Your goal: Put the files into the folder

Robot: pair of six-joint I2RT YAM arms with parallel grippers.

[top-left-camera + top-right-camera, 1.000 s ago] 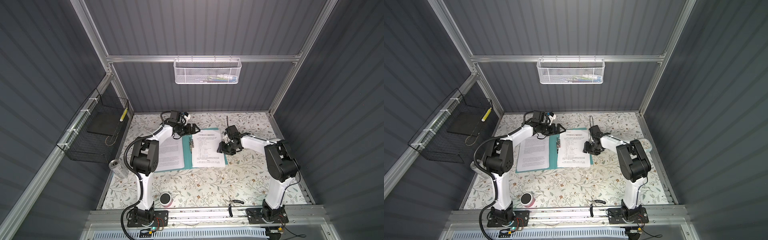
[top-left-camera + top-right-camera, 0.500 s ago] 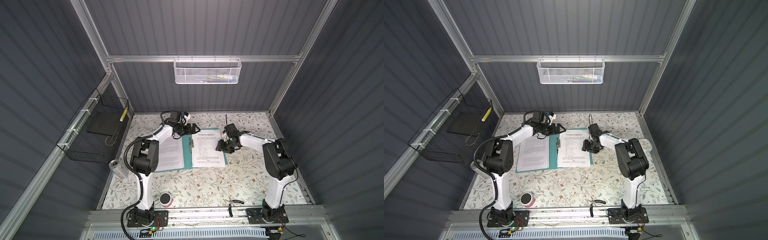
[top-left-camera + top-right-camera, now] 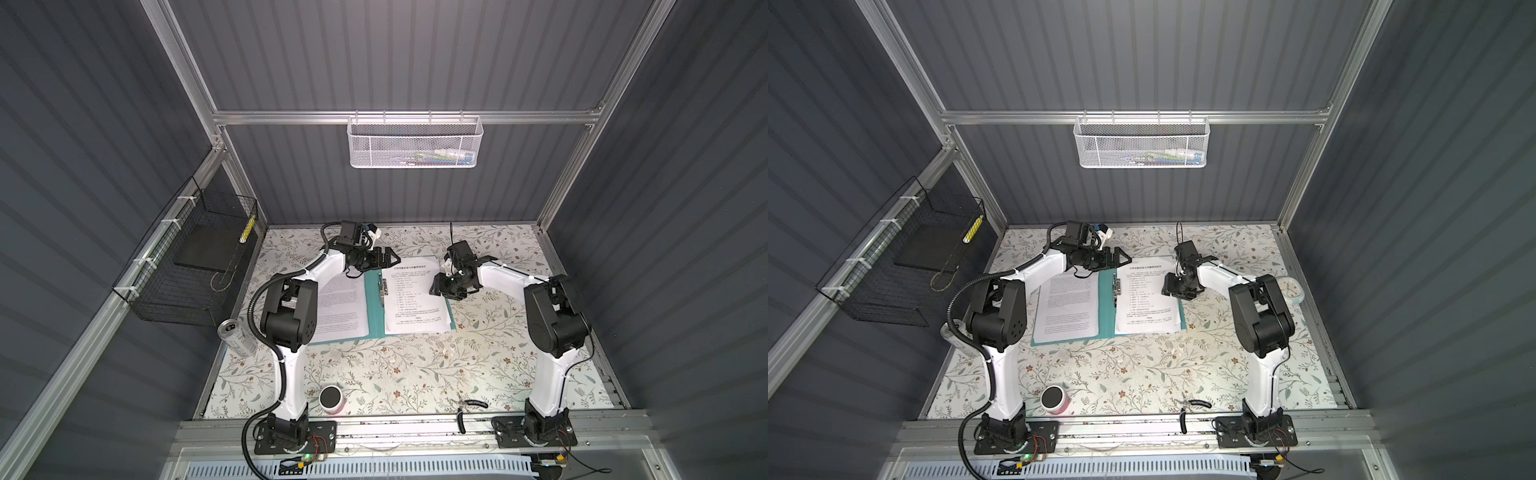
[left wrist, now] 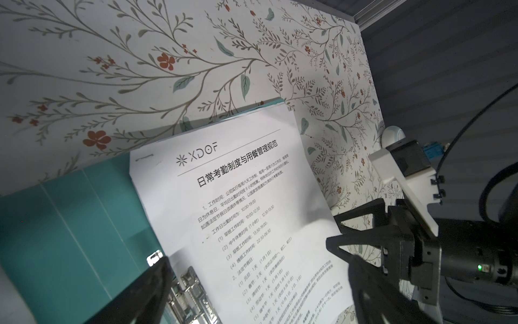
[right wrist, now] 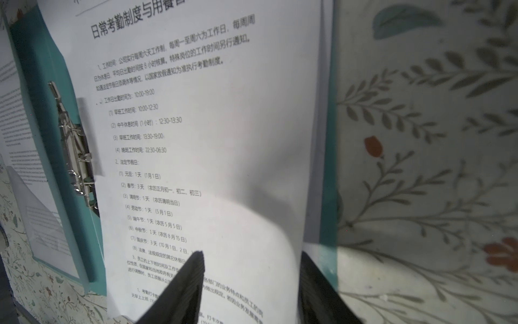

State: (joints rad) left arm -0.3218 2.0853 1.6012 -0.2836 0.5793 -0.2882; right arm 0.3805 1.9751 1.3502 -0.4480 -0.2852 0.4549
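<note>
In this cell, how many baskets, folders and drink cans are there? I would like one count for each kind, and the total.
baskets: 2 (white mesh basket, black wire basket)
teal folder: 1
silver can: 1
total: 4

The floral-patterned table (image 3: 415,365) carried an open teal folder (image 3: 374,316), flat, toward 12 o'clock from its centre. A silver can (image 3: 237,336) stood upright at the 9 o'clock edge. A pink cup (image 3: 331,399) stood at 7 o'clock, a black-handled tool (image 3: 471,405) lay at 5 o'clock, and a round white clock (image 3: 1292,291) sat at 3 o'clock.
</note>
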